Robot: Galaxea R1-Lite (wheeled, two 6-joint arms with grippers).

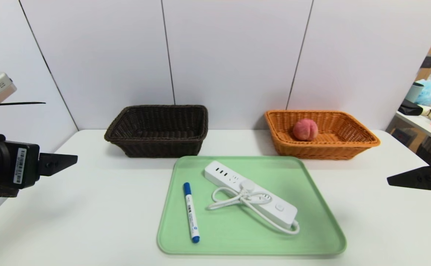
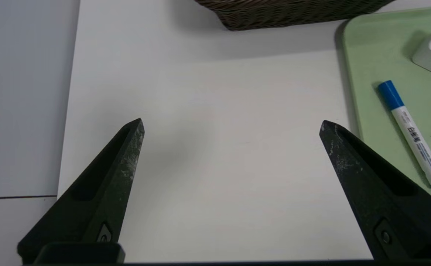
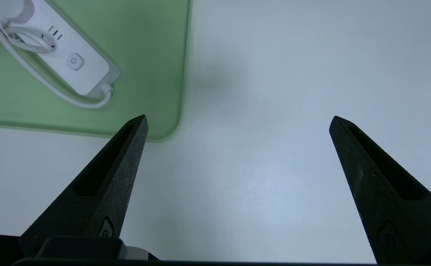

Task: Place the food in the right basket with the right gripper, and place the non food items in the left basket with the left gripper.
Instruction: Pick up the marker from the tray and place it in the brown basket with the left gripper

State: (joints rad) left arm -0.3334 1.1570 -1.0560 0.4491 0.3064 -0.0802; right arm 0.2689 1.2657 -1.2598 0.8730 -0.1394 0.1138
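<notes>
We see the marker (image 1: 191, 212) lying lengthwise along the green tray's (image 1: 311, 244) left edge, nearest our left pincer (image 2: 232, 127), jaws apart; the peach (image 1: 305, 129) sits in the orange basket (image 1: 352, 146); the right pincer (image 3: 239, 122) gapes too.

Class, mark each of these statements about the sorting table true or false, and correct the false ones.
1. The peach lies in the orange basket. True.
2. The marker lies in the dark brown basket. False: it lies on the green tray.
3. The power strip is on the tray. True.
4. The left gripper holds the marker. False: it is open and empty.
5. The right gripper is open. True.
</notes>
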